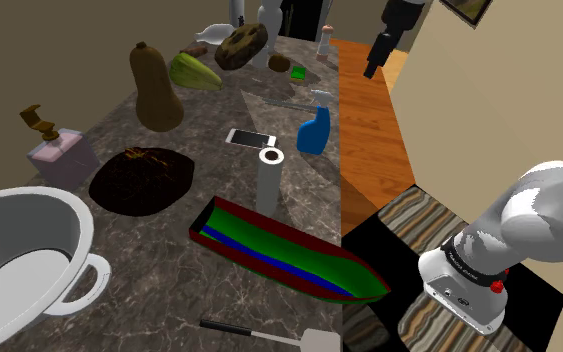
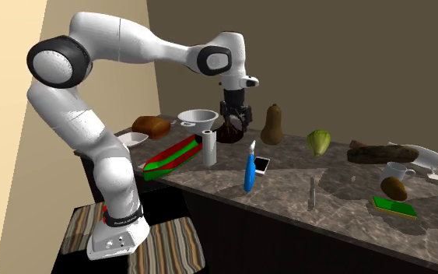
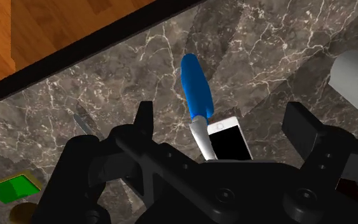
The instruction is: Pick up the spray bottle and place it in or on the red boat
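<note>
Jaws released: fingers (image 3: 144,121) stand wide apart in the wrist view, nothing touching them. They hang high above the desk (image 1: 159,300), well clear of the target. The spray bottle (image 1: 314,130) is upright near the desk's floor-side edge, just beside a phone (image 1: 251,138). It has a blue body and a white trigger head. The red boat (image 1: 289,250) lies nearer the stand, with a white paper roll (image 1: 271,180) between it and the bottle. My read on handling: probably hollow plastic, light, smooth-walled and a bit slippery. It should be stiff enough for a firm pinch. The second exterior view shows the body edge-on and thin, so it's flat-sided, tall on a small base, and will tip if nudged. I'd close across the two flat faces mid-body, below the white head, and stay off the trigger and neck. Line the jaws up with the thin axis before descending and keep clear of the phone. The boat's hull is open and long, so laying the bottle inside looks easy enough.
</note>
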Controlling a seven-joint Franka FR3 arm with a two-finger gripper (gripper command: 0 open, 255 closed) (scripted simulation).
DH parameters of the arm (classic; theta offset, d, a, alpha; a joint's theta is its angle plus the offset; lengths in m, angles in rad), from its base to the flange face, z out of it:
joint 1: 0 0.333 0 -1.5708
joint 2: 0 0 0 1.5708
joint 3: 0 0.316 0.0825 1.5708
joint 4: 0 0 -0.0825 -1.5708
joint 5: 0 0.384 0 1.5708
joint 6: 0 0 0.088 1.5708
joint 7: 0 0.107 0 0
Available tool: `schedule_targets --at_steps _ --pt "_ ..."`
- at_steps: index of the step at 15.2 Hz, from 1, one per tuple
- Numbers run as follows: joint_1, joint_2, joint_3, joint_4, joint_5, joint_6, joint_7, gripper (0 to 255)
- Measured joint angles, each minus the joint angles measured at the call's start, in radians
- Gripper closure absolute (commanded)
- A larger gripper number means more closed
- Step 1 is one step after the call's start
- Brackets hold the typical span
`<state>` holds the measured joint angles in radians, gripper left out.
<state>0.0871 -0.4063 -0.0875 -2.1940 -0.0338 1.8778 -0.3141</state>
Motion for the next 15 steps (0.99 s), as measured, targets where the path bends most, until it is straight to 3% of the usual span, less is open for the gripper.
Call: schedule_targets --at_steps 11,15 --pt "0.057 0.397 -0.012 0.194 0.032 0.107 -0.261 0" --pt "0.055 0.424 -0.013 0.17 0.035 0.155 -0.279 0"
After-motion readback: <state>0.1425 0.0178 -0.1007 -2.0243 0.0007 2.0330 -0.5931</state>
